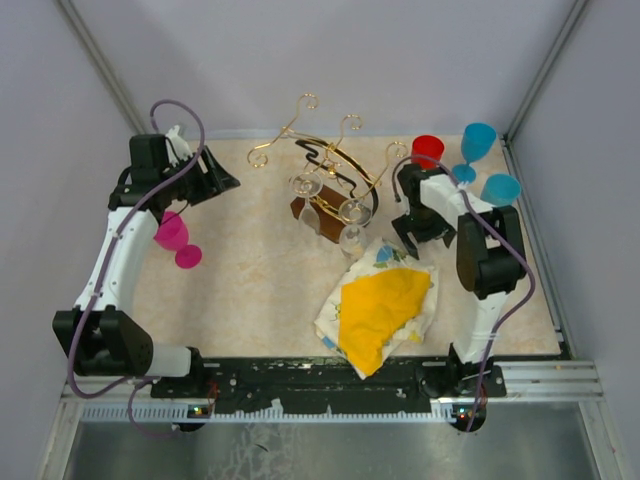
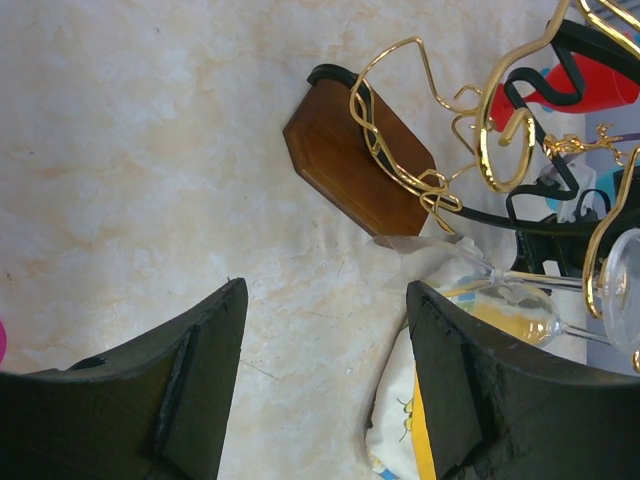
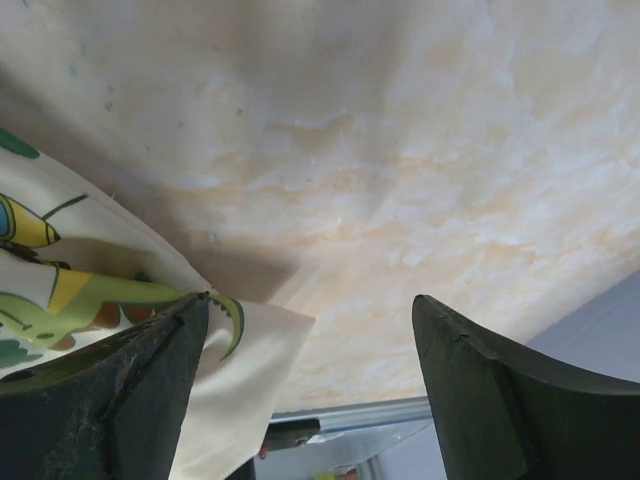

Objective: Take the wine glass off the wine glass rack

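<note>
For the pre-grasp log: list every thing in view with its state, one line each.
wine glass rack, upright, glasses on it
clear wine glasses, hanging from the rack's hooks
left hand, open, empty
right hand, open, empty
cloth, crumpled, in front of the rack
pink glass, off the rack
blue glasses, off the rack, standing
red glass, off the rack

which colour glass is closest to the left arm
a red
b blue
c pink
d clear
c, the pink glass sits right beside the left arm; the red glass and blue glasses are over by the right arm, and the clear glasses are at the rack.
</note>
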Robot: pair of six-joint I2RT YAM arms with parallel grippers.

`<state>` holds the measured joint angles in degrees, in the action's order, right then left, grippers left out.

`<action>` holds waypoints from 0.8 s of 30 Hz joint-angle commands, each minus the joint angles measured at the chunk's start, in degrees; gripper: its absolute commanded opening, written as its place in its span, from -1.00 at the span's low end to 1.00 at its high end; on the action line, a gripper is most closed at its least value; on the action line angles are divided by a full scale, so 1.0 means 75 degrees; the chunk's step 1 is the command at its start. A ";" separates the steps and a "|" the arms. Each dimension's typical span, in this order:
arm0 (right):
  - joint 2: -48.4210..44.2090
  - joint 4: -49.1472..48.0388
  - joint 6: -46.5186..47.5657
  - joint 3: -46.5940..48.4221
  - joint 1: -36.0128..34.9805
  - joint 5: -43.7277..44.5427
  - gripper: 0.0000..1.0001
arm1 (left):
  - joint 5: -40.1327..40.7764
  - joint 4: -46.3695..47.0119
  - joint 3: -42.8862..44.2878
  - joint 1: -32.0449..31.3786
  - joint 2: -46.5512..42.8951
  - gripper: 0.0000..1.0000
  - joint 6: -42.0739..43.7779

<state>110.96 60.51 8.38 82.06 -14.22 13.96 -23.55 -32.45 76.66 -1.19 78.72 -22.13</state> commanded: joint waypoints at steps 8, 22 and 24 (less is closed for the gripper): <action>-0.1238 0.0076 -0.0719 -0.0134 0.0500 0.0793 0.66 | 0.0091 -0.0047 -0.0098 0.0010 -0.0354 0.41 -0.0109; -0.2641 0.0266 -0.1362 0.0351 0.0513 0.1774 0.44 | -0.0683 -0.0259 0.0358 0.0005 -0.1004 0.43 -0.0404; -0.2831 0.0435 -0.1521 0.0494 0.0515 0.1833 0.39 | -0.0934 -0.0214 0.0341 -0.0026 -0.1047 0.43 -0.0438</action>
<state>95.81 61.60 0.10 81.52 -10.61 23.90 -26.02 -34.00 77.65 -1.19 72.12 -24.45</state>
